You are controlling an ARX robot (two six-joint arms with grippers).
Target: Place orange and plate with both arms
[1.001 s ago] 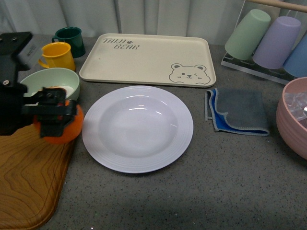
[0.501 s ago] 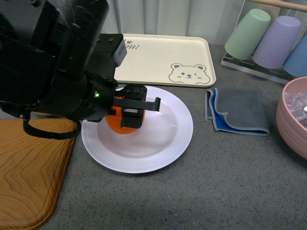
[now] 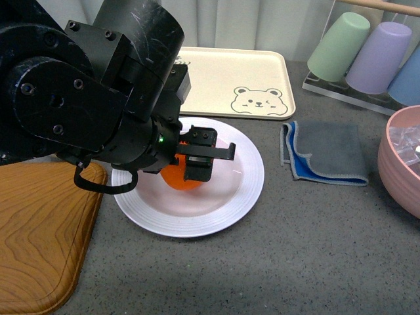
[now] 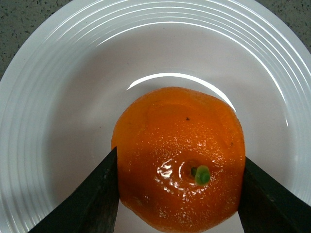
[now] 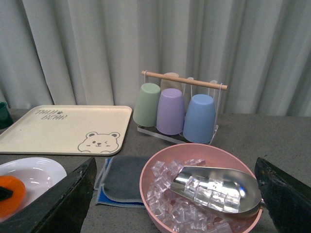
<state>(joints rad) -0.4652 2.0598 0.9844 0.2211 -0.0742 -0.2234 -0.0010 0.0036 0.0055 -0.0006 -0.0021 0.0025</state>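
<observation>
The orange (image 3: 176, 177) is low over the middle of the white ridged plate (image 3: 244, 195); I cannot tell whether it touches the plate. My left gripper (image 3: 195, 161) is shut on it. In the left wrist view the orange (image 4: 180, 155) shows its green stem dot, pinched between the two dark fingers (image 4: 99, 196) of the left gripper (image 4: 179, 194), with the plate (image 4: 68, 97) beneath. My right gripper (image 5: 177, 194) is open and holds nothing; it is held level on the near side of the pink bowl, far right of the plate (image 5: 36, 170) and orange (image 5: 9, 191).
A beige bear tray (image 3: 249, 72) lies behind the plate. A grey-blue cloth (image 3: 325, 152) is to its right, then a pink bowl (image 3: 400, 164) of ice with a metal scoop (image 5: 214, 182). A cup rack (image 3: 367, 52) stands back right. A wooden board (image 3: 39, 236) fills the front left.
My left arm has carried the orange from beside the wooden board rightward over the plate, and over the last half second a little further to its middle.
</observation>
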